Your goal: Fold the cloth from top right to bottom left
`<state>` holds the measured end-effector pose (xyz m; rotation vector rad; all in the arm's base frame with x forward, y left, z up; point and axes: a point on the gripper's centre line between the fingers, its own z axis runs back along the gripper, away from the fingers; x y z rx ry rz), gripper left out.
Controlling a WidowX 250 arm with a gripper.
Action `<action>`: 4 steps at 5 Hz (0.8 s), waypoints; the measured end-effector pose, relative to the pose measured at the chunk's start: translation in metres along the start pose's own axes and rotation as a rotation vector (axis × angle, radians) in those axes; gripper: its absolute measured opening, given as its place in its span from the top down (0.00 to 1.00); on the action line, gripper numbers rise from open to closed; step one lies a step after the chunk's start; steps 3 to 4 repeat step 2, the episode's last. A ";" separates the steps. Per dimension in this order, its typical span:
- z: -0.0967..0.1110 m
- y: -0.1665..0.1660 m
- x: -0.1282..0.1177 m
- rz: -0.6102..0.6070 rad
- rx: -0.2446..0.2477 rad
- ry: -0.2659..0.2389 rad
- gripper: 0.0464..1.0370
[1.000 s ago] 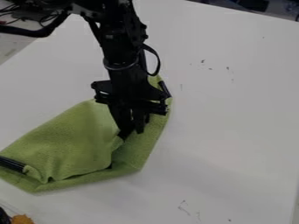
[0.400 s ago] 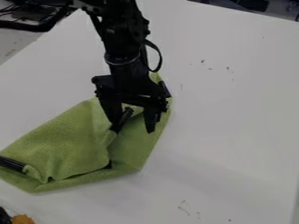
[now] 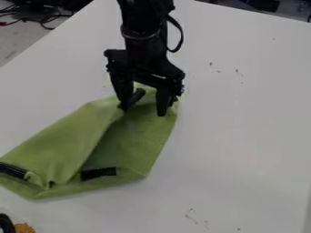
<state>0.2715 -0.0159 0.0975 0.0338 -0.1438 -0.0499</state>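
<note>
A green cloth (image 3: 61, 141) is spread partly folded on a white table (image 3: 243, 136), its left corner marked by a black strip (image 3: 12, 170), with an orange thing (image 3: 24, 228) seen below that corner. Farther right, a second strip (image 3: 98, 173) is seen inside the cloth's lower edge, beneath the opening between its raised left layer and flat right part. Over the cloth's upper end, a black rod (image 3: 132, 99) is partly overlapped by the left finger of the gripper (image 3: 144, 110), whose two fingers are spread apart, pointed downward.
</note>
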 end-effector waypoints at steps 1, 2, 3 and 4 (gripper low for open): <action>0.006 -0.001 0.007 -0.003 0.012 -0.021 0.04; 0.006 -0.002 0.007 -0.025 0.008 -0.023 0.04; 0.006 -0.002 0.007 -0.025 0.008 -0.023 0.04; 0.006 -0.002 0.007 -0.025 0.008 -0.023 0.04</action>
